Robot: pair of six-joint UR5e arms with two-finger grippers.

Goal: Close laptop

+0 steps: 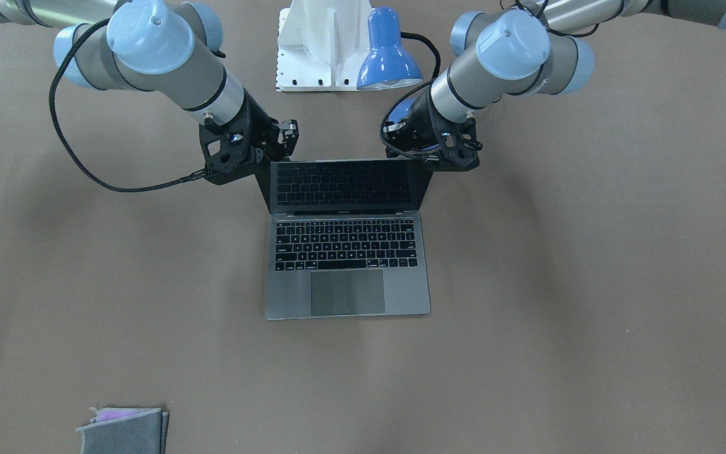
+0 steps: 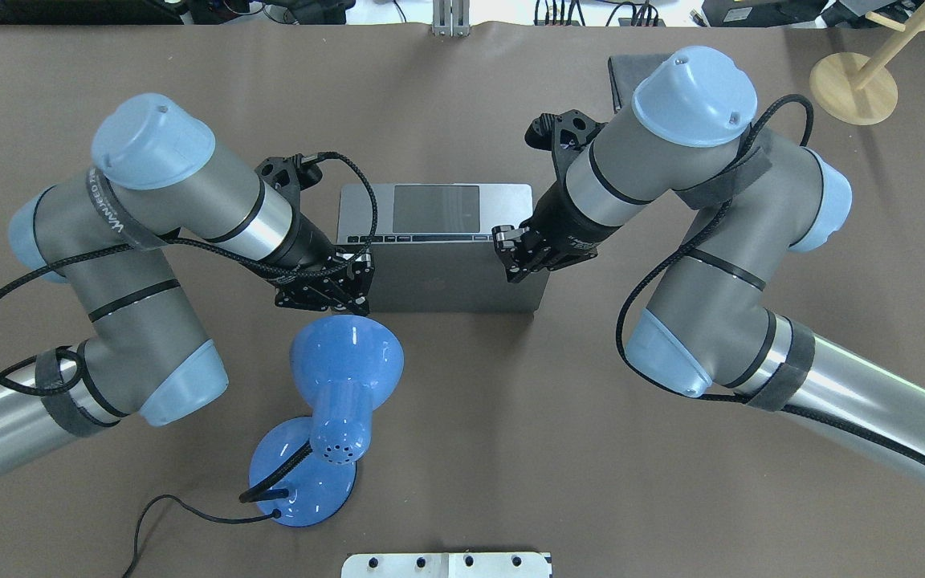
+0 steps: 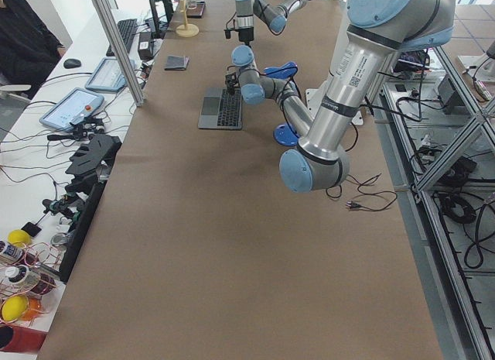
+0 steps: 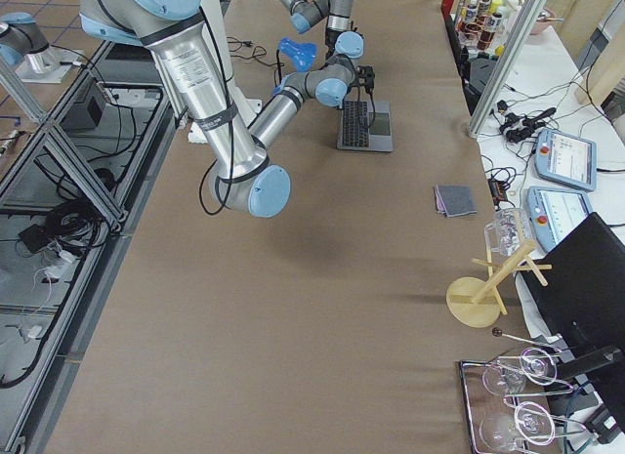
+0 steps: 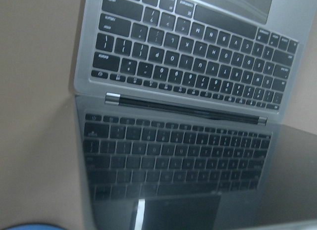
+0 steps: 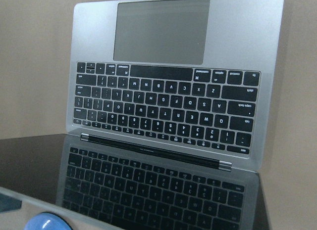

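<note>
The space-grey laptop (image 1: 347, 265) stands open at the table's middle, its black-bezelled screen (image 1: 344, 183) tilted back toward me. From above I see the lid's grey back (image 2: 446, 281) and the trackpad (image 2: 436, 209). My left gripper (image 2: 358, 282) is at the lid's top left corner, and my right gripper (image 2: 513, 255) is at its top right corner. Both wrist views look down over the screen onto the keyboard (image 5: 188, 57) (image 6: 163, 109) and show no fingers. The lid hides the fingertips (image 1: 288, 132), so I cannot tell whether either gripper is open or shut.
A blue desk lamp (image 2: 338, 377) stands just behind the lid, near my left gripper. A grey felt pouch (image 1: 125, 432) lies at the far side of the table. A wooden stand (image 2: 852, 87) is at the far right. The white robot base (image 1: 316, 44) is behind the lamp.
</note>
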